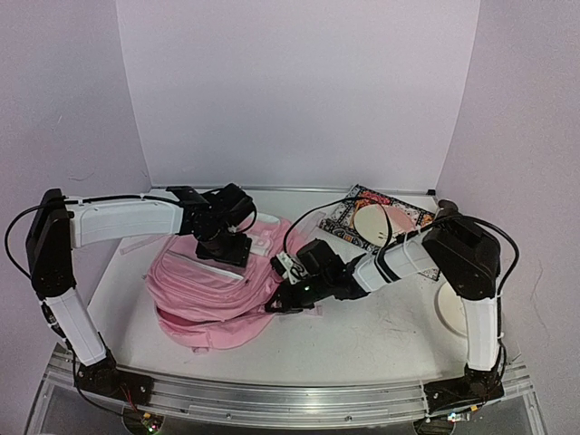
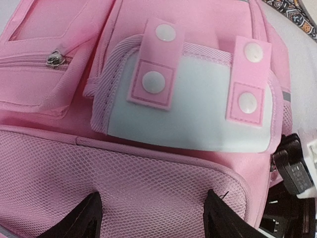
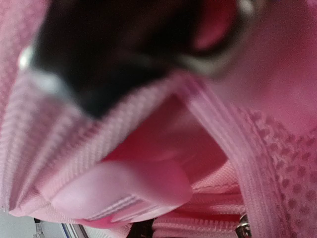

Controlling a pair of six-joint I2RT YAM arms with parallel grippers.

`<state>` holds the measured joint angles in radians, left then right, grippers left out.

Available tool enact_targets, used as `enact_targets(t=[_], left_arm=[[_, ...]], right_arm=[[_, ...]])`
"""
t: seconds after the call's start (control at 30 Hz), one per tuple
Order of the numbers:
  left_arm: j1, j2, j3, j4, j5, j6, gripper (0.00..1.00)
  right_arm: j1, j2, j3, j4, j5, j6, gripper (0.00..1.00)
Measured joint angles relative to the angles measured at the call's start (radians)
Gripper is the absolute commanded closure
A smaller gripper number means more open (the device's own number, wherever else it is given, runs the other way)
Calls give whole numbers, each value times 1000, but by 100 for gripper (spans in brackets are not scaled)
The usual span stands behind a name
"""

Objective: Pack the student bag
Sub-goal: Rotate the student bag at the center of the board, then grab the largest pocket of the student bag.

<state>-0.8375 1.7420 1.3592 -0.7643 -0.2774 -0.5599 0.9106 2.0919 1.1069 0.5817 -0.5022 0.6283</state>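
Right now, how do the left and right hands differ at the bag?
The left hand is over the mesh front of the bag with fingers spread open; the right hand is at its near right edge, pressed into fabric, its grip unclear. Both are at the bag.

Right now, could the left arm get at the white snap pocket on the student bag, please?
Probably yes: the left gripper hangs open just before the white snap pocket on the student bag, nothing between them.
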Motion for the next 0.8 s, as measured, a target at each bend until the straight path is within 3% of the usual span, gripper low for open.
enact_targets(t=[0.23, 0.5, 0.8], left_arm=[[1, -27, -37, 16, -9, 62, 30], [1, -35, -53, 34, -10, 88, 30], [1, -40, -59, 41, -6, 97, 30]], right_arm=[[62, -74, -45, -31, 21, -17, 57], [26, -253, -168, -81, 14, -116, 54], [-116, -250, -199, -80, 13, -215, 53]])
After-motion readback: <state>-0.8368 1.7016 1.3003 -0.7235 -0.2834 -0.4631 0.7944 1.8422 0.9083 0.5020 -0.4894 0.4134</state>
